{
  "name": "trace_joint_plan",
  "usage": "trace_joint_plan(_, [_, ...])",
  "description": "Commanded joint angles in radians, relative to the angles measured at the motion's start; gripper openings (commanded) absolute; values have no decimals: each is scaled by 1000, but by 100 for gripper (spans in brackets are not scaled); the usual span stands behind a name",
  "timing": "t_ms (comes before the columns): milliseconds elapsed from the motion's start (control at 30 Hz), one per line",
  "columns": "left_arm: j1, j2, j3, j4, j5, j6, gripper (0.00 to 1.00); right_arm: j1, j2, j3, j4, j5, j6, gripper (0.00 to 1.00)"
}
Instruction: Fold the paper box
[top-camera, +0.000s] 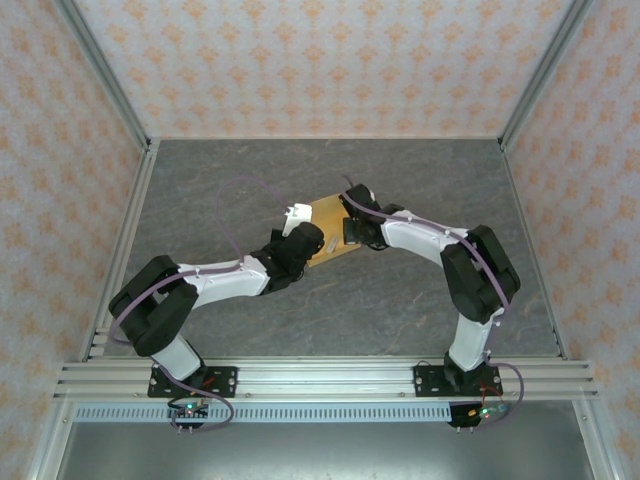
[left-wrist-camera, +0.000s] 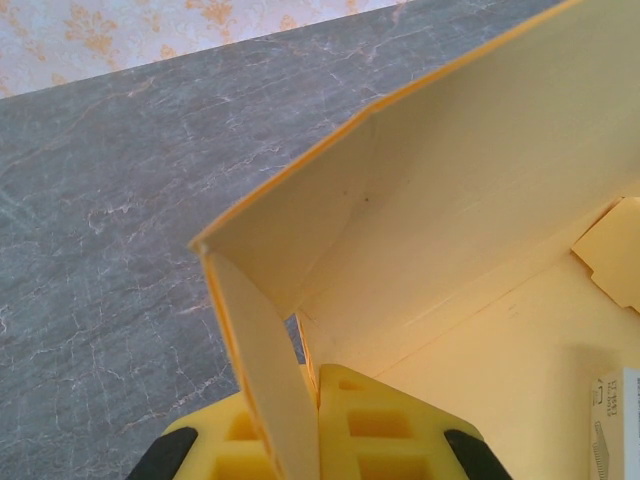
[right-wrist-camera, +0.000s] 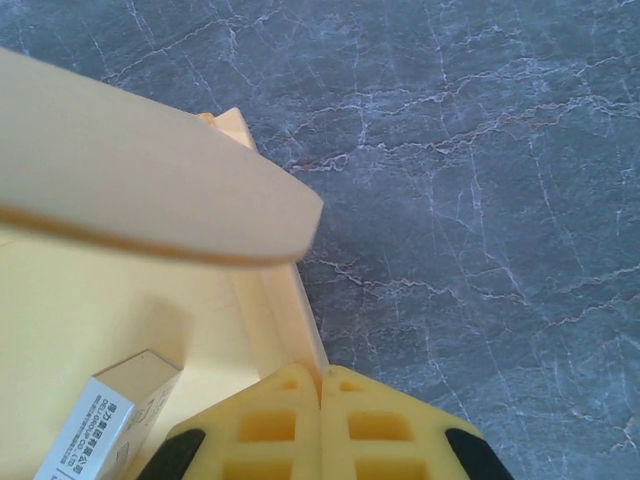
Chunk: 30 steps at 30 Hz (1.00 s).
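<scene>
A: How will it handle?
B: The light orange-tan thin cardboard paper box (left-wrist-camera: 480, 180) looks light and springy. It should bend readily on its creases, and I'd judge it easy to dent or tear. Best taken by a flap edge or wall, close to a fold

A: Where is it?
B: On the grey marbled table top (left-wrist-camera: 110, 200), between the two claws. The left claw (left-wrist-camera: 295, 392) is clamped on an upright corner flap, with a wall rising just beyond its tips. The right claw (right-wrist-camera: 320, 372) has its jaws together, and the low side wall runs into their seam, seemingly nipped

A: Count?
B: One box, two claws, and one small white printed carton (right-wrist-camera: 110, 420) inside, left of the right claw
</scene>
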<state>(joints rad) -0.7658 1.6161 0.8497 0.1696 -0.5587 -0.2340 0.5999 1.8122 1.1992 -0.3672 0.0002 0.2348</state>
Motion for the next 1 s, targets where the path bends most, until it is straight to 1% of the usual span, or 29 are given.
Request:
trace_joint_plan(0, [-29, -10, 19, 26, 40, 12, 0, 7, 12, -7, 1, -97, -71, 0])
trace_joint_plan(133, [-30, -12, 19, 27, 38, 13, 0, -27, 8, -35, 56, -200, -59, 4])
trace_joint_plan(300, [-29, -9, 18, 27, 38, 13, 0, -58, 11, -87, 128, -284, -45, 7])
trace_joint_plan(567, [-29, -14, 16, 26, 36, 13, 0, -83, 34, -110, 192, -349, -31, 9])
trace_joint_plan(767, [-29, -15, 15, 27, 35, 15, 0, -87, 53, -93, 177, -337, -18, 13])
trace_joint_plan(833, [-29, -14, 15, 28, 35, 15, 0, -87, 59, -82, 156, -320, -17, 15])
trace_joint_plan(967, [-30, -11, 15, 28, 37, 16, 0, -87, 56, -75, 136, -281, -33, 16])
